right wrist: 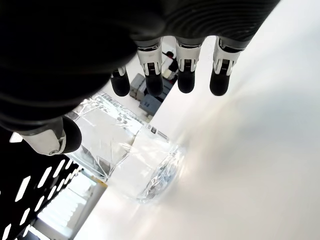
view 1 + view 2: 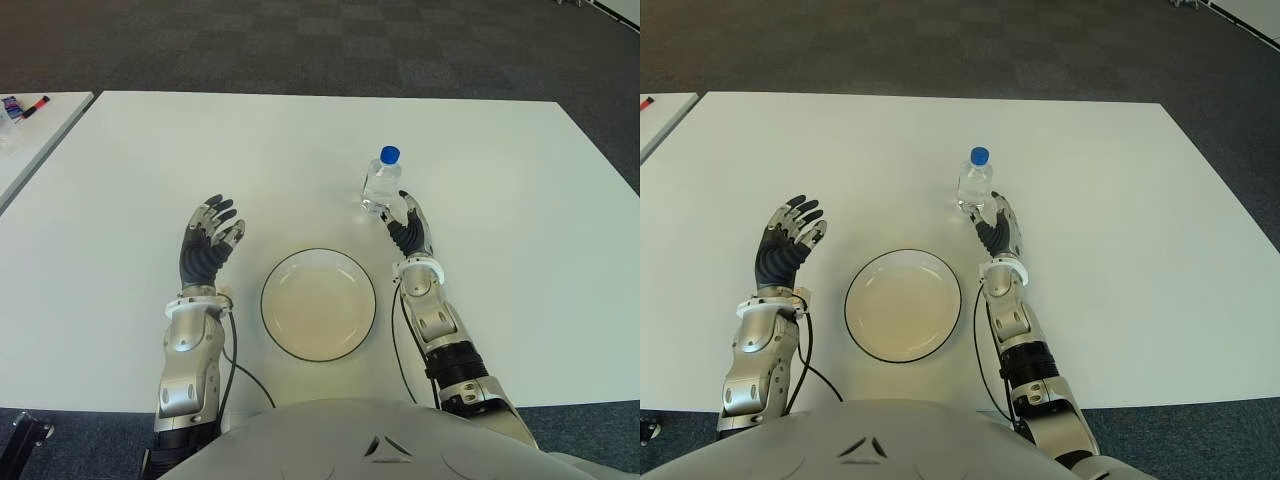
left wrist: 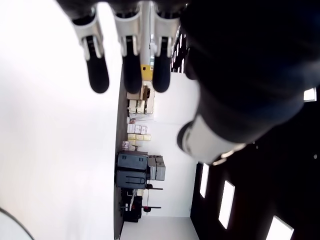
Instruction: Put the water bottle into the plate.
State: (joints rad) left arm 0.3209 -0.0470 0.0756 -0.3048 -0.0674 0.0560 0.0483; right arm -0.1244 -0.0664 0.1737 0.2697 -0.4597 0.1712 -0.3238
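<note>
A small clear water bottle (image 2: 382,184) with a blue cap stands upright on the white table (image 2: 500,200), beyond the plate and a little to its right. The round white plate (image 2: 318,303) with a dark rim lies near the table's front edge, with nothing in it. My right hand (image 2: 409,225) sits just in front of the bottle, fingers (image 1: 150,75) extended and spread beside the bottle (image 1: 125,150), not closed around it. My left hand (image 2: 208,240) shows to the left of the plate, fingers spread and holding nothing.
A second white table (image 2: 30,140) stands at the far left with markers (image 2: 25,105) on it. Dark carpet lies beyond the table's far edge. Bare tabletop extends to the right of my right arm.
</note>
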